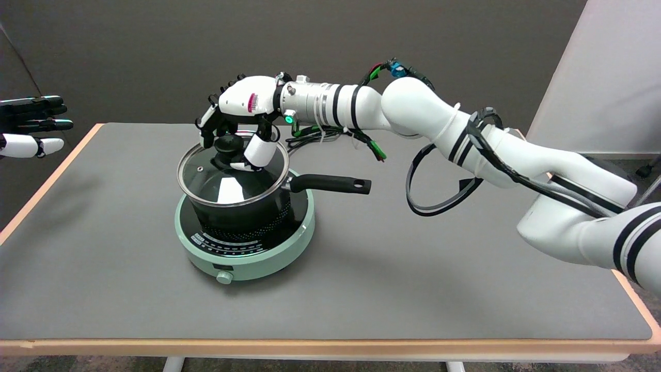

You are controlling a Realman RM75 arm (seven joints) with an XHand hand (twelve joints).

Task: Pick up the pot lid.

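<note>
A glass pot lid (pixel 227 181) with a steel rim and a black knob (pixel 230 144) sits on a black pot (pixel 242 212) whose long handle (pixel 330 183) points right. My right hand (pixel 240 121) hovers just over the knob, palm down. Its fingers (pixel 206 129) curl down on the knob's far left side. The thumb (pixel 257 153) comes down on the knob's right side, with its tip close to the glass. A small gap shows between the fingers and the knob, and the lid lies flat on the pot.
The pot stands on a round mint-green induction cooker (pixel 248 258) with a dial at its front, on a grey table (pixel 413 289) with a wooden edge. Cables (pixel 439 201) loop beneath my right forearm. The idle left hand (pixel 31 126) hangs at the upper left.
</note>
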